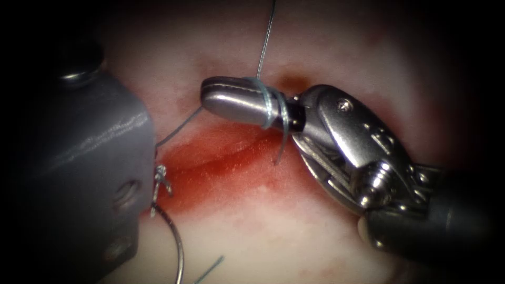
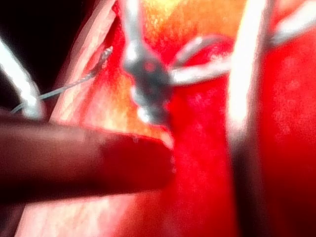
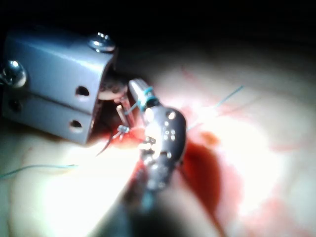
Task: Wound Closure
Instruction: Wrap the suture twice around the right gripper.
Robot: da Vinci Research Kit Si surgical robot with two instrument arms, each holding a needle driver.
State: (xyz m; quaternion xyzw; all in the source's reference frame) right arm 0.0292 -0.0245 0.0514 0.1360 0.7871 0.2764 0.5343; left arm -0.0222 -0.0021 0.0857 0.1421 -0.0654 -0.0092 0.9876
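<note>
My right gripper [image 1: 210, 97] comes in from the right with its jaws pressed together, holding nothing between them; the thread [image 1: 268, 37] is wound in a couple of loops around the outside of the closed jaws, one strand running up out of the picture and a short end hanging down toward the red fluid [image 1: 221, 168] on the tissue [image 1: 326, 31]. Another strand runs left from under the jaws toward my left gripper [image 1: 162, 179], most of which is hidden behind a big grey housing [image 1: 79, 158] at the picture's left edge. Only its tip peeks out, and it seems to be clamped on the needle [image 1: 179, 247] near the thread end, though I cannot be sure. The needle curves down and out of the frame, lying above the tissue on the left of the cut [image 1: 226, 155], not in it. A loose blue thread end [image 1: 210, 268] lies below.
</note>
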